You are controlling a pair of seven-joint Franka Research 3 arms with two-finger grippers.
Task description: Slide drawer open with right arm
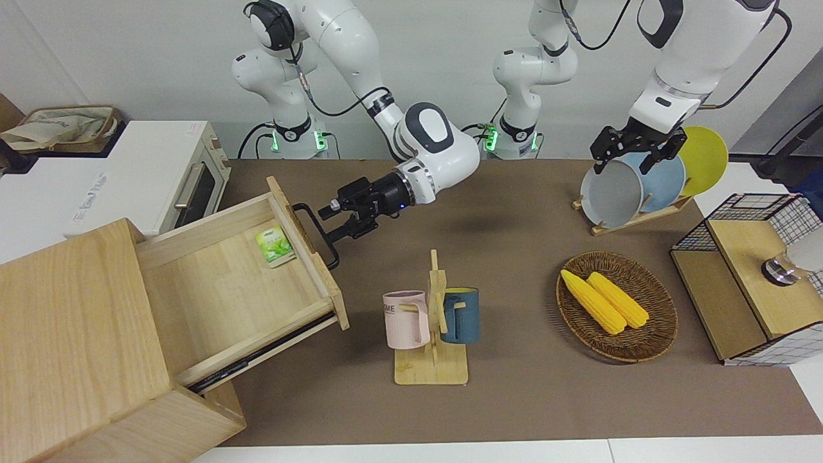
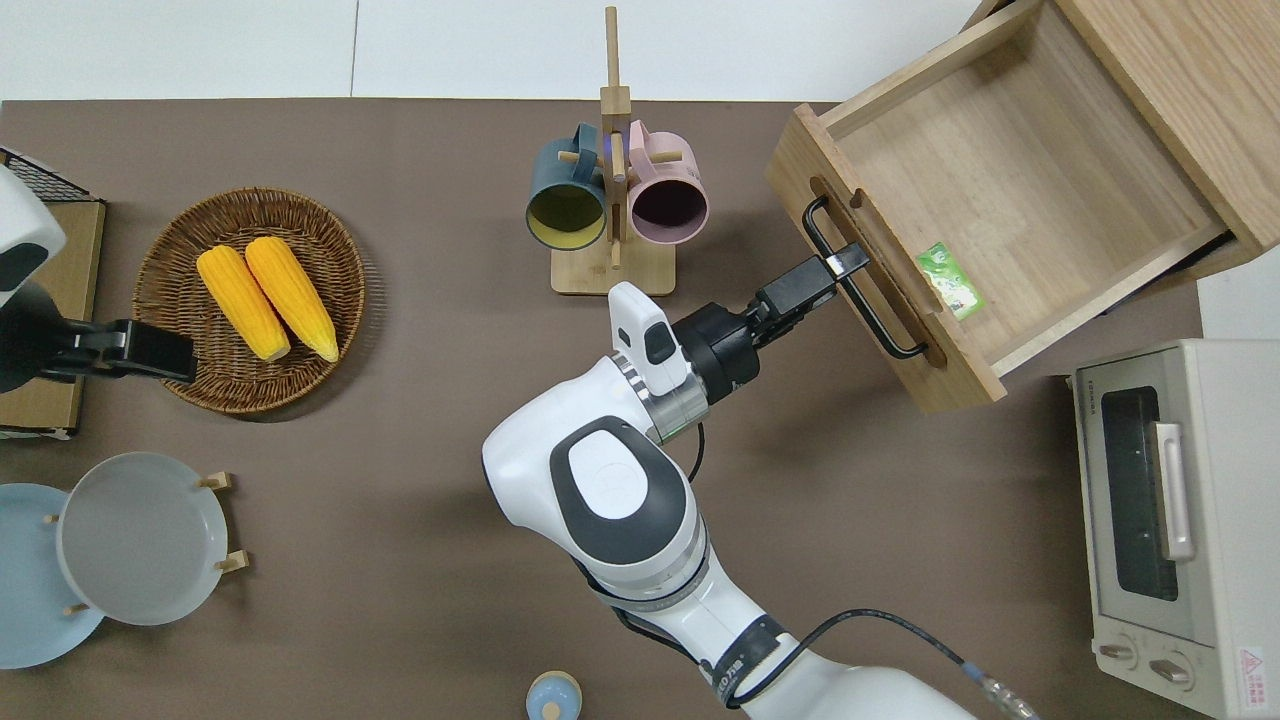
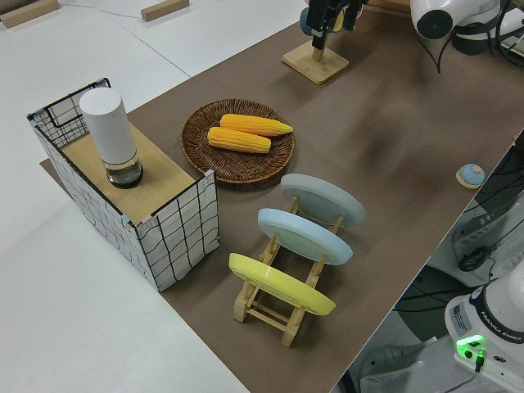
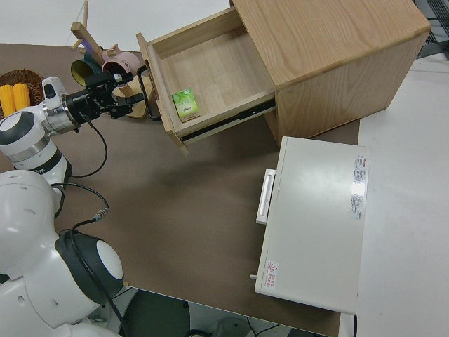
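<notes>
The light-wood drawer stands pulled far out of the pale-wood cabinet, slanting toward the middle of the table. A small green packet lies inside, against the front panel. The black loop handle sticks out from the drawer front. My right gripper reaches in level at the handle; its fingers are open, one above and one below the bar, with a clear gap. In the overhead view the right gripper overlaps the bar. My left arm is parked, its gripper open.
A wooden mug rack with a pink and a blue mug stands close to the drawer's corner. A white toaster oven sits beside the cabinet, nearer the robots. A wicker basket of corn, a plate rack and a wire-grid box fill the left arm's end.
</notes>
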